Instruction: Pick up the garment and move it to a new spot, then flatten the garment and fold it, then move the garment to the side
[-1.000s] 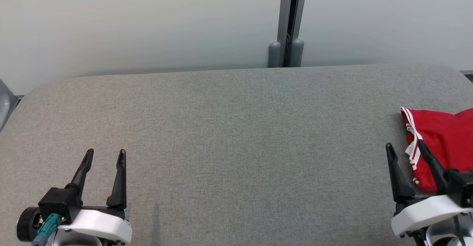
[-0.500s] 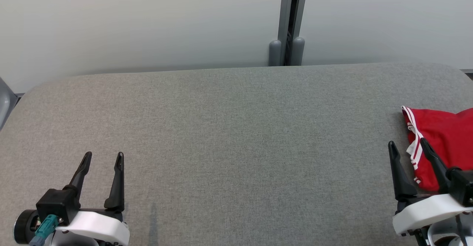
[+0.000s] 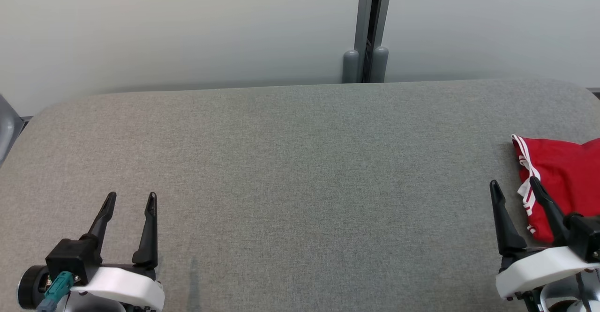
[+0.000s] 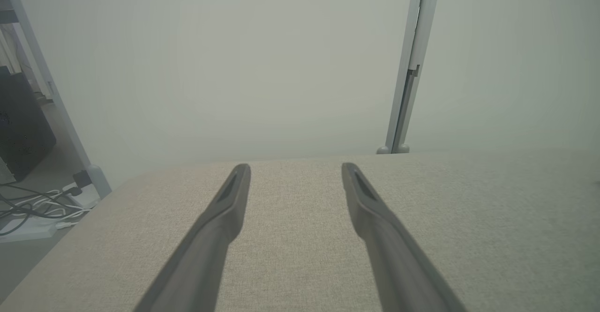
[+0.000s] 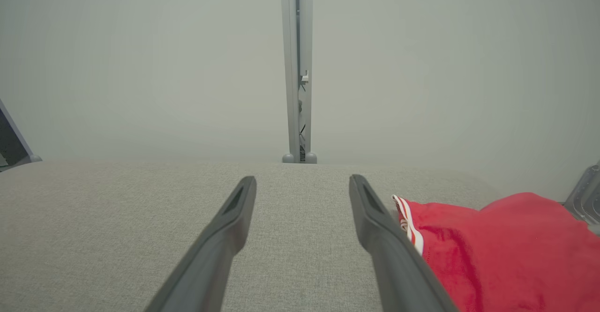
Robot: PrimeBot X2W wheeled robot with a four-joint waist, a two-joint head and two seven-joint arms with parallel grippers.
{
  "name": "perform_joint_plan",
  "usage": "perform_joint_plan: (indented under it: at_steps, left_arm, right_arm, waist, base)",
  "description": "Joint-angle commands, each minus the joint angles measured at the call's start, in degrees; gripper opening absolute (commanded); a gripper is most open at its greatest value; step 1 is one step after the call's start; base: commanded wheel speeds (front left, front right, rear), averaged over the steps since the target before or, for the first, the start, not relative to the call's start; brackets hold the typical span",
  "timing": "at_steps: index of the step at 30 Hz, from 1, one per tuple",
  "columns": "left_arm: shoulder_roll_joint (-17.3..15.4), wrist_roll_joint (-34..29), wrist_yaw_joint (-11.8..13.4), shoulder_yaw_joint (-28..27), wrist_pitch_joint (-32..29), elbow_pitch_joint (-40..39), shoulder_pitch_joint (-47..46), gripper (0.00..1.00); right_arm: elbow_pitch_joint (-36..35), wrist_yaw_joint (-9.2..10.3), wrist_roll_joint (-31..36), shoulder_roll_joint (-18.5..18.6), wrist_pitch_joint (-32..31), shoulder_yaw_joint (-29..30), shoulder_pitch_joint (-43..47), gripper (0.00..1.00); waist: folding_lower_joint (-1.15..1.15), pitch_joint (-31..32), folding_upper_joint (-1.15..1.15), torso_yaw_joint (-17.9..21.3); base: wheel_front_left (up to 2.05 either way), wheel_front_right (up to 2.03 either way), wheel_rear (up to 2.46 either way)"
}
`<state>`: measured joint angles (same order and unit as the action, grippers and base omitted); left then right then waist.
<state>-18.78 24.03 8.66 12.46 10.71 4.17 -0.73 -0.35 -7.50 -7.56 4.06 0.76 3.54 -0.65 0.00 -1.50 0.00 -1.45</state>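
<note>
Red garment (image 3: 565, 176) at the table's (image 3: 300, 162) right edge, cut off by the frame, partly behind my right gripper (image 3: 513, 182), fingers spread and empty, my left gripper (image 3: 131, 196) likewise, wide bare surface between us

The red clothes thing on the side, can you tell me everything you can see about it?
The red garment looks like soft, thin fabric with white stripes along one edge. It lies loosely folded on the cloth-covered grey table at the robot's far right, partly cut off by the head view's edge. The open right tool is just beside it. One finger crosses in front of it, but whether it touches cannot be told.
</note>
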Motion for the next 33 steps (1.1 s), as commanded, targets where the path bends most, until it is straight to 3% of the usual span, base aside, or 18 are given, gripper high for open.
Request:
perform_joint_plan:
  at_steps: [1, 10, 14, 15, 33]
  left_arm:
    - [0.05, 0.04, 0.01, 0.01, -0.01, -0.04, 0.0, 0.0]
    - [2.35, 4.22, -0.91, 0.45, -0.29, 1.71, 1.43, 0.0]
    - [3.11, 7.95, -1.79, 0.27, -0.44, 2.01, 1.16, 0.0]
    - [4.52, 14.9, -3.48, -0.02, -0.69, 2.67, 0.58, 0.0]
    - [7.32, 28.36, -6.66, -0.57, -1.13, 3.37, -0.27, 0.0]
  right_arm:
    - [0.04, 0.0, -0.05, 0.0, 0.02, 0.01, -0.01, 0.0]
    - [2.9, 0.0, -4.85, -0.64, -1.62, 1.15, 0.27, 0.0]
    - [3.35, 0.0, -9.41, -0.66, -2.87, 2.28, 0.13, 0.0]
    - [4.15, 0.0, -17.9, -0.71, -5.01, 4.2, -0.09, 0.0]
    - [5.89, 0.0, -34.27, -0.78, -9.19, 8.03, -0.74, 0.0]
  waist:
    - [0.0, -0.05, 0.0, -0.01]
    - [0.0, -0.03, 0.0, 0.03]
    - [0.0, 0.01, 0.0, 0.08]
    - [0.0, 0.1, 0.0, 0.17]
    - [0.0, 0.29, 0.0, 0.38]
  base:
    - [0.0, 0.0, 0.0]
    - [0.0, 0.0, 0.0]
    - [0.0, 0.0, 0.0]
    - [0.0, 0.0, 0.0]
    - [0.0, 0.0, 0.0]
